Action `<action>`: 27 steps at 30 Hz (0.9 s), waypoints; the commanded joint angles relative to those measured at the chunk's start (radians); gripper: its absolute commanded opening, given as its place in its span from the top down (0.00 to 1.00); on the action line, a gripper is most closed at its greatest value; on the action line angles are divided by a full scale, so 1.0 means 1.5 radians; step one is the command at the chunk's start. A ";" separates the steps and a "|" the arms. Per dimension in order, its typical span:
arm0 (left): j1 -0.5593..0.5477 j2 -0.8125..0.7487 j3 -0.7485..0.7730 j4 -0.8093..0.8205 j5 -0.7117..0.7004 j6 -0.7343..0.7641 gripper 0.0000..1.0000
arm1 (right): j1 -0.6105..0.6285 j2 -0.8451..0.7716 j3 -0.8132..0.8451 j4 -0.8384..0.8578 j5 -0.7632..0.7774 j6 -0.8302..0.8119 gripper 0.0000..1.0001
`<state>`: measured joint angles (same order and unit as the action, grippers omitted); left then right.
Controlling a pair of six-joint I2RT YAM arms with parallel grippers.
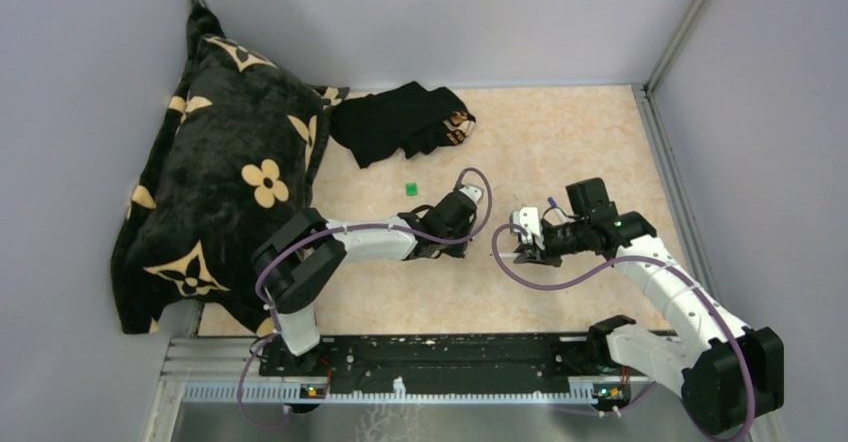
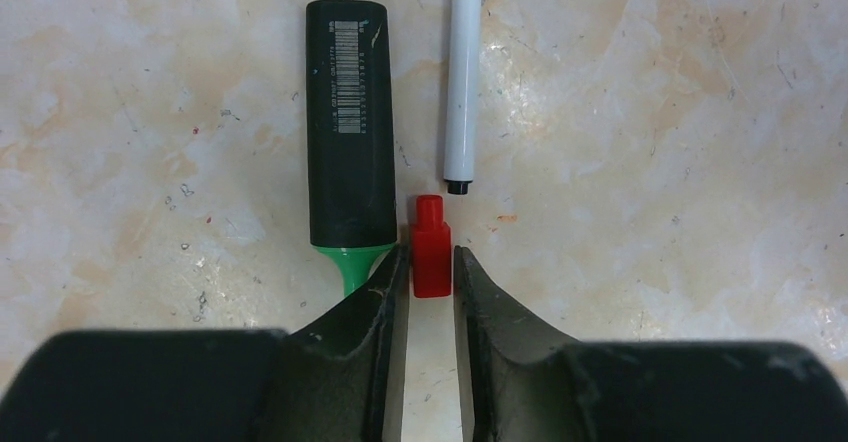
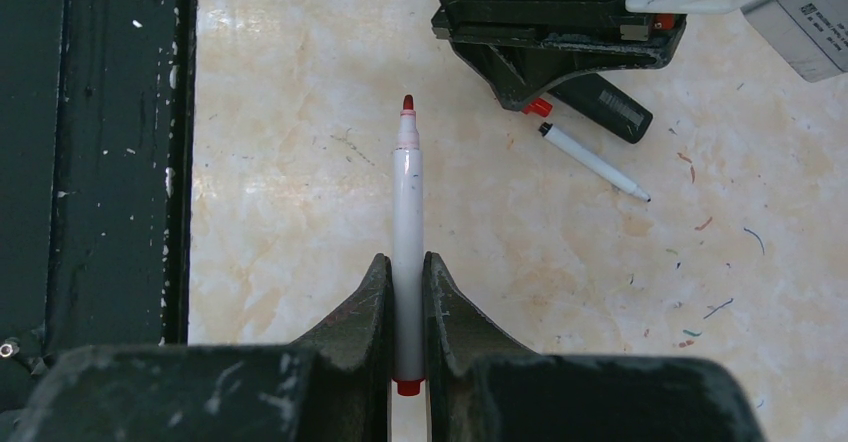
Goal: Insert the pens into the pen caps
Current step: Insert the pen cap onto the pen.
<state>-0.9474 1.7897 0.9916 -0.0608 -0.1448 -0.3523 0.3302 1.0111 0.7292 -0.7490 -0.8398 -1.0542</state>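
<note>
In the left wrist view a small red cap (image 2: 432,247) lies on the table with its near half between the tips of my left gripper (image 2: 431,262). The jaws stand narrowly open, with thin slivers either side of the cap. To its left lies a thick black marker with a bare green tip (image 2: 348,127). Beyond it lies a thin white pen with a black tip (image 2: 462,72). My right gripper (image 3: 405,262) is shut on a white pen with a red tip (image 3: 407,182), held above the table and pointing away from the wrist. A green cap (image 1: 411,189) sits farther back.
A black pillow with a tan flower pattern (image 1: 230,182) fills the left side. A black cloth (image 1: 400,122) lies at the back. The dark base rail (image 3: 100,162) runs along the near edge. The two grippers (image 1: 450,245) (image 1: 527,250) are close together mid-table.
</note>
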 commanded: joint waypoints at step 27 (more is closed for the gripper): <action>-0.023 0.033 0.014 -0.071 -0.044 0.025 1.00 | -0.009 0.008 0.035 -0.013 -0.025 -0.021 1.00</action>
<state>-0.9813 1.8267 1.0485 -0.1131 -0.2337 -0.3317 0.3248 1.0176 0.7300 -0.7570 -0.8501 -1.0657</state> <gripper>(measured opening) 0.045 0.069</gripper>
